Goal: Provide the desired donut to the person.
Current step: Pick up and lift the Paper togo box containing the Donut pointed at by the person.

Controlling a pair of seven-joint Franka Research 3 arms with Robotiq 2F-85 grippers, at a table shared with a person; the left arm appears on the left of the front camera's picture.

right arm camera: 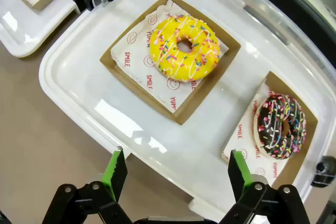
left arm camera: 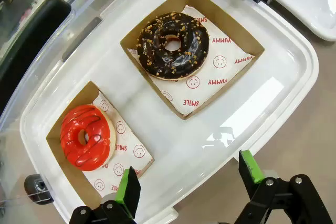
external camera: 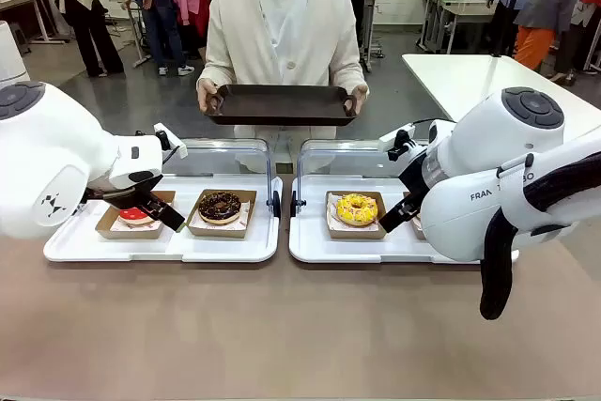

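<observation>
The person in a cream cardigan stands at the far side, holding a dark tray in both hands. Four donuts lie in brown paper boxes on two white trays. The red-glazed donut and the chocolate donut with nuts are on the left tray. The yellow sprinkled donut and the chocolate donut with coloured sprinkles are on the right tray. My left gripper hangs open above the left tray's near edge. My right gripper hangs open over the right tray's near edge.
Each white tray has a clear lid standing open behind it. The brown tabletop stretches toward me. Another white table stands at the back right, with other people farther off.
</observation>
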